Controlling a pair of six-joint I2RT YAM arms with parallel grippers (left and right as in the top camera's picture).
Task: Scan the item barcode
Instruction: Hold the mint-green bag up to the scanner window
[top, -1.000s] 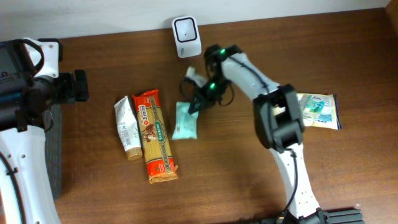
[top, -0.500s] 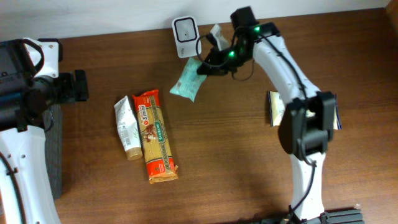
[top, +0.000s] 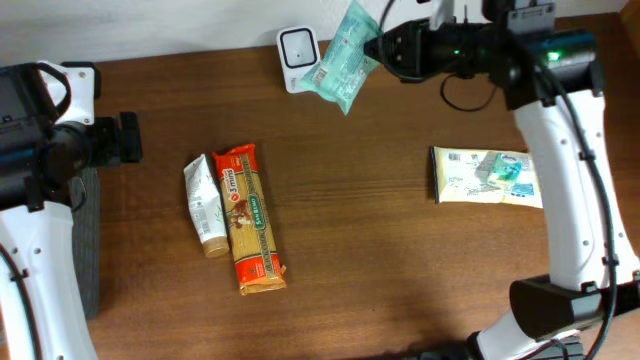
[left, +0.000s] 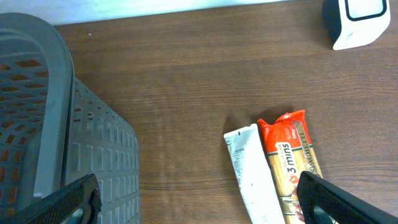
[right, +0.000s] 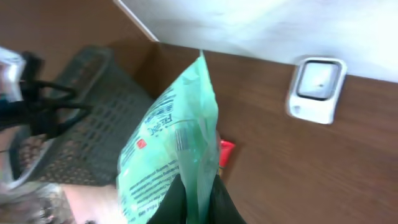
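- Overhead: my right gripper (top: 385, 48) was shut on one edge of the green pouch (top: 347, 55). It held the pouch in the air at the back of the table (top: 380, 260), just right of the scanner (top: 298, 57).
- My left gripper (top: 126, 138) hung at the far left by the basket (top: 90, 250).
- The tube (top: 204, 207) and pasta (top: 251, 222) lay touching side by side, well apart from the scanner. A flat packet (top: 487, 177) lay near my right arm.
- Bare wood in front of the scanner left room to swing. The wall (top: 200, 20) close behind it left none.
- Left wrist: my jaws were spread fully, with nothing between them. The basket rim sat at the left, the tube and pasta lay ahead, and the scanner was in the far corner.
- Right wrist: my fingers (right: 171, 200) pinched only the pouch's narrow lower end. What looked like its barcode (right: 182, 138) faced the camera, and the scanner stood beyond to the right.
- I judged the grip thin and the pouch limp, so a quick turn could make it flop or slip.
- The code seemed turned away from the scanner window, so a pass might read nothing.
- Crowding closer could knock the scanner back against the wall.
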